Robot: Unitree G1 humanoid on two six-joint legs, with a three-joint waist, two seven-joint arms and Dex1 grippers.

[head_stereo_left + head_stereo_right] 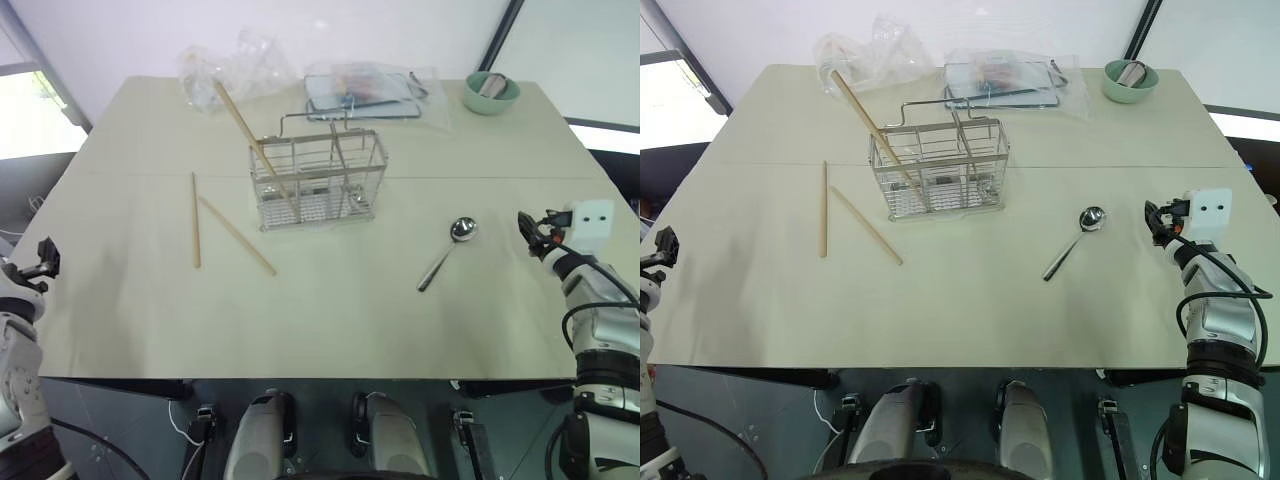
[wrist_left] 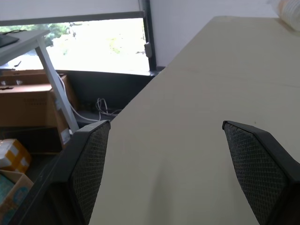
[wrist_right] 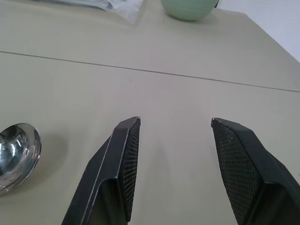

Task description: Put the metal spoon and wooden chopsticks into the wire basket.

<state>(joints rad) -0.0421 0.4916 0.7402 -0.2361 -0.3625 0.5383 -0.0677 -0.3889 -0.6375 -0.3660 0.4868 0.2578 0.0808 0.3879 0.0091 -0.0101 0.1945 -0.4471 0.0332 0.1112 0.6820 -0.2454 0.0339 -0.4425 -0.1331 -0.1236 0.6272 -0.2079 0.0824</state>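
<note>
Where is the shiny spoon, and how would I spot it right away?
Look at the big pale table, then find the wire basket standing near its middle. To the robot's right of that basket, apart from it, the metal spoon lies flat on the bare tabletop. It is the one shiny silver thing with a round bowl, unlike the wooden chopsticks.

Robot test room, lab-like
Plain beige table (image 1: pixel 330 320) by a white wall, big window (image 2: pixel 93 44), stacked cardboard boxes (image 2: pixel 28 112), loose floor cables (image 2: pixel 101 108)
</note>
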